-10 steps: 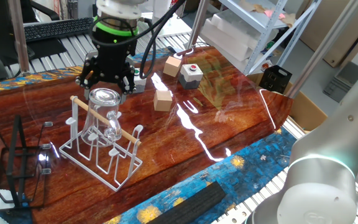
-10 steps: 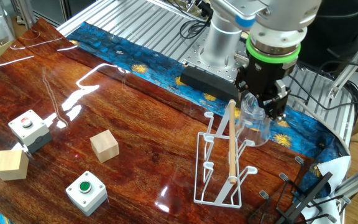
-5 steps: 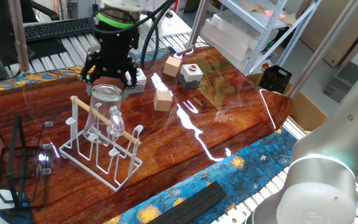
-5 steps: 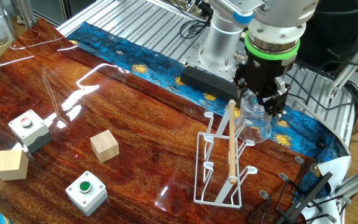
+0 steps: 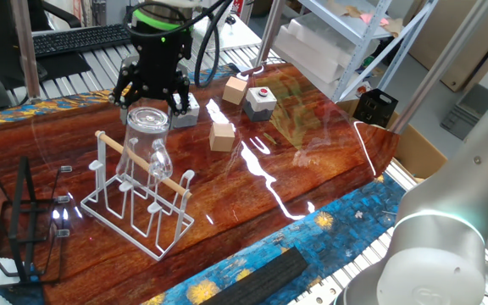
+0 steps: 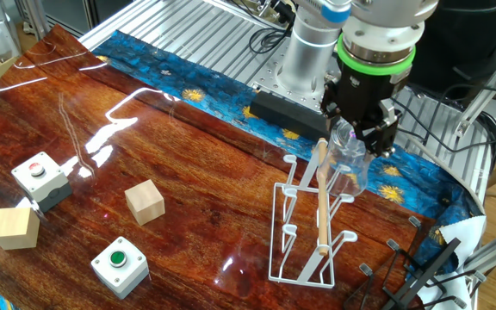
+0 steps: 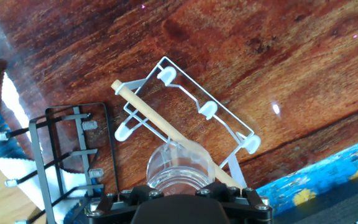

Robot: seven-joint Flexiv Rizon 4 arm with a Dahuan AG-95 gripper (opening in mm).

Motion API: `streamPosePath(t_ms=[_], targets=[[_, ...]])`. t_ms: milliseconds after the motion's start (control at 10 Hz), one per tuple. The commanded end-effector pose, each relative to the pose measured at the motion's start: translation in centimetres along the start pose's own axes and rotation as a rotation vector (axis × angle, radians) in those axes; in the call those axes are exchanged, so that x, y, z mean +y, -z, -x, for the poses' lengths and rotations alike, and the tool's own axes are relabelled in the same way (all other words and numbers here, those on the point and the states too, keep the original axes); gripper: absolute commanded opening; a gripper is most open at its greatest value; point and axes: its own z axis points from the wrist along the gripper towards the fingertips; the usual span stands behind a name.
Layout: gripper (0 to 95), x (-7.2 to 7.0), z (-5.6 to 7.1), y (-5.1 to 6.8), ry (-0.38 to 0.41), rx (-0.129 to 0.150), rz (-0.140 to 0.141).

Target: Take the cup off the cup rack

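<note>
Gripper point(image 5: 148, 103) points down, fingers clamped on upturned cup point(image 5: 142, 140); cup over the cup rack point(image 5: 142, 203), beside its wooden rod point(image 6: 321, 196).

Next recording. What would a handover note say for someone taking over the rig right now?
Gripper: pointing down, shut on the cup at its upturned base.
Cup: upside down, its mouth down among the pegs of the rack, beside the wooden rod.
Done: cup grasped.
Left: raise it straight up until it clears the pegs and rod, then move it off to the side and set it on the table.
</note>
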Motion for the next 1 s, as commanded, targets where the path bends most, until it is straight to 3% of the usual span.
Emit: streamPosePath(t_ms=[100, 300, 700, 1000], targets=[[0.0, -0.1, 0.3, 0.6, 0.044, -0.012, -0.004], [0.0, -0.6, 1.1, 0.8, 0.126, -0.043, -0.047], [0.0, -3.3, 4.1, 1.2, 0.196, -0.043, -0.054], [0.0, -5.3, 6.1, 1.2, 0.261, -0.063, -0.060]])
